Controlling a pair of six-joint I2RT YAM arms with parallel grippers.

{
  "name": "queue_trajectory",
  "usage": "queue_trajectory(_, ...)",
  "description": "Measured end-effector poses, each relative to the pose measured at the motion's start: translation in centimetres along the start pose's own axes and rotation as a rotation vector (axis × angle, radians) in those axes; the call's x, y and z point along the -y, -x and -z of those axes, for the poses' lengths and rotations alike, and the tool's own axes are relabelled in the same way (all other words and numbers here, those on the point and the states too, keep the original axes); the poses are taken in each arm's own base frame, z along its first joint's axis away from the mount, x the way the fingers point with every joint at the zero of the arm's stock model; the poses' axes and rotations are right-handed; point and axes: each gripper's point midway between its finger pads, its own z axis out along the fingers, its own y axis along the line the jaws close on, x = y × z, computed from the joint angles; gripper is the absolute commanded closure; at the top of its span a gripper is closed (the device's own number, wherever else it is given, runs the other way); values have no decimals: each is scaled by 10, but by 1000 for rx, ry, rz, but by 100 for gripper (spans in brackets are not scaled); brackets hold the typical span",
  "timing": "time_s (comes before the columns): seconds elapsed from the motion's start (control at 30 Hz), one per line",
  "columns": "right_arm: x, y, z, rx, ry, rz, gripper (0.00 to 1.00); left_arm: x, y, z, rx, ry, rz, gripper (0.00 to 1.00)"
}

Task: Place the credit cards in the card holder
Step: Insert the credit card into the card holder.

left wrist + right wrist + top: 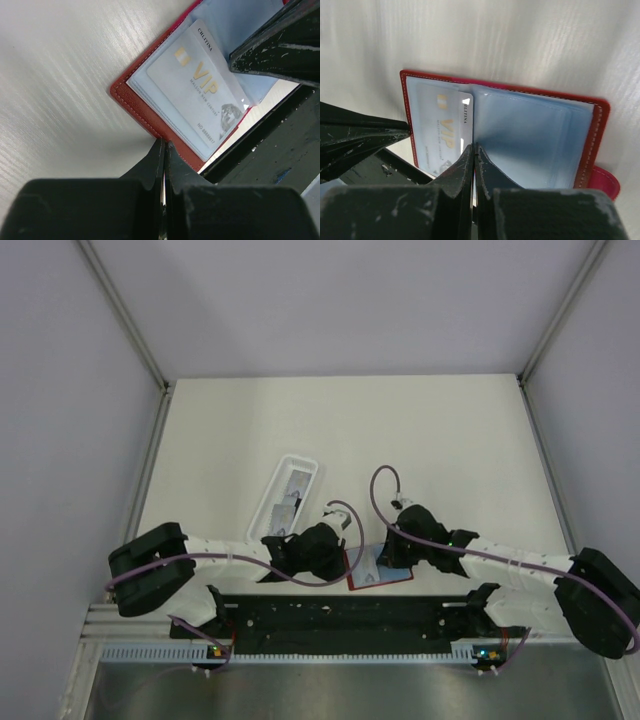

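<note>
Top cam: high behind me, looking down, wallet (378, 568) far. My two wrist cams: close over the wallet from opposite sides. All share it.

the only writing sits on one grey card (200, 95) tucked behind a clear pocket of the red card holder (131, 106). large gold letters across its middle read "vip". a small dark word along one long edge looks like "chutina", though its first letters are uncertain. under the gold letters runs a fine line of small capitals, too small to read surely. near the far end a line starts "no." followed by digits, mostly eights. the right wrist view shows the same gold "vip" and edge word.
</note>
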Motion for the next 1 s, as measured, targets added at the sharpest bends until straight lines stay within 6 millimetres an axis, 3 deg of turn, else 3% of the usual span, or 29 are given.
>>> queue_trajectory(0.33,-10,-11,-6,-38,35,25,100,0,0,0,2,-2,0,100)
queue_trajectory(0.7,-8,-1,7,22,15,34,98,0,0,0,2,2,-1,100)
queue_trajectory(0.83,-10,17,22,120,9,43,81,-3,4,9,11,23,-13,100)
queue_trajectory(1.0,-11,35,38,223,1,47,67,3,42,37,117,52,-42,100)
